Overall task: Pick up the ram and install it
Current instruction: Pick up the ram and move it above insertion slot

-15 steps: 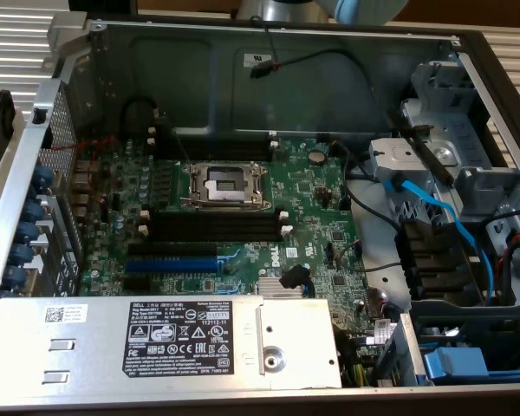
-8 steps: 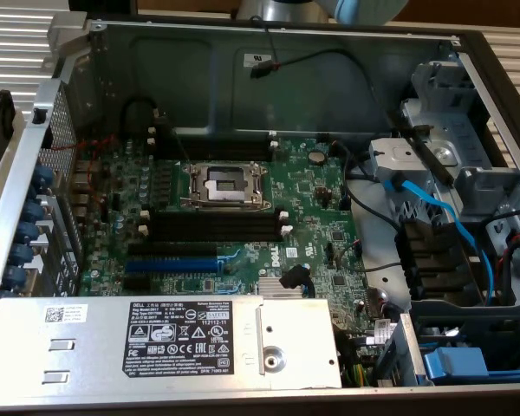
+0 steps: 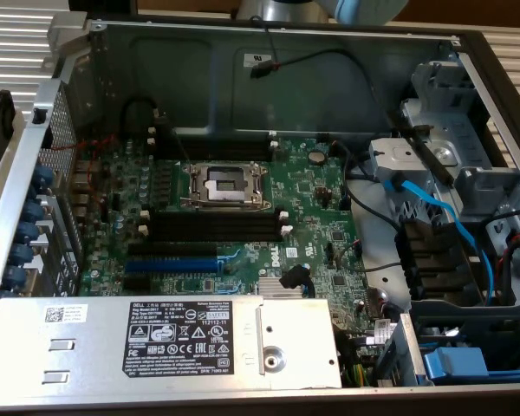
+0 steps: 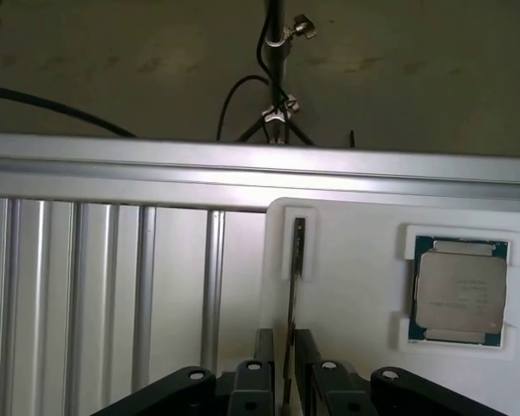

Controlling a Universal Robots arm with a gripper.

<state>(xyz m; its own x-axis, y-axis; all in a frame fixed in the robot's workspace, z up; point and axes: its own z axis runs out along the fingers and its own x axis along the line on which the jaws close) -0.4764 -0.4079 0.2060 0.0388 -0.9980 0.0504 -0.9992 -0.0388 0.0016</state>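
Note:
The ram (image 4: 299, 250) stands on its edge in a slot of a white holder (image 4: 347, 260), seen end-on as a thin dark strip. My gripper (image 4: 283, 342) is open, with its two black fingers (image 4: 264, 347) on either side of the ram's near end. A narrow gap shows between one finger and the ram. In the exterior view the open computer case holds the green motherboard (image 3: 312, 199) with black memory slots (image 3: 217, 227) that have white end clips.
A processor chip (image 4: 461, 293) lies in a recess of the white holder beside the ram. A ribbed aluminium surface (image 4: 95, 286) and rail (image 4: 243, 169) border the holder. In the case are the CPU socket (image 3: 224, 184), the power supply (image 3: 165, 342), blue cables (image 3: 442, 217) and drive cages (image 3: 468, 156).

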